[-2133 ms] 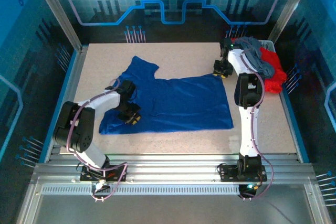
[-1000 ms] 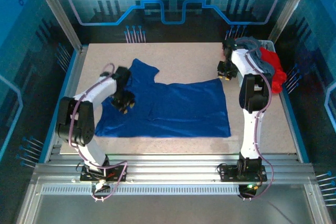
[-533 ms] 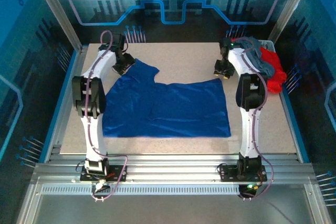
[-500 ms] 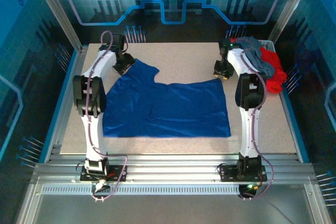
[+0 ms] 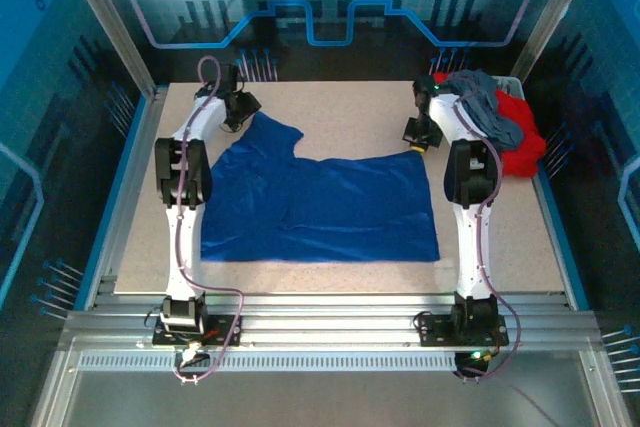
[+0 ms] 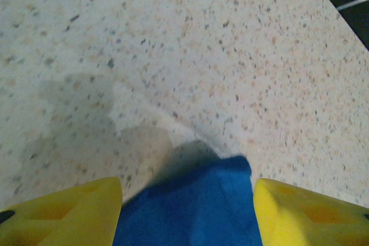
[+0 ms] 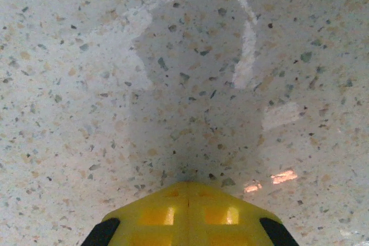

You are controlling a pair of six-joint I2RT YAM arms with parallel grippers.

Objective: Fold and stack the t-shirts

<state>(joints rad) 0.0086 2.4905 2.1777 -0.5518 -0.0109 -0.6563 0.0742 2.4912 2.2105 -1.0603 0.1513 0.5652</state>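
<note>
Spreading the royal-blue t-shirt: left gripper is gaping around its sleeve tip, right gripper is clenching shut; next, probably pinching that tip.

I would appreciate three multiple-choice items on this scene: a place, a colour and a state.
1. Where does the grey-and-red pile lie? A. far right edge of the table B. near left corner C. table middle
2. What colour is the shirt spread flat? A. red B. blue C. grey
3. How does the right gripper stand? A. wide apart B. shut together C. gripping a red shirt
1 A, the heap sits by the right arm's far end; 2 B, blue cloth covers the table's middle; 3 B, its yellow tips meet in the right wrist view.
</note>
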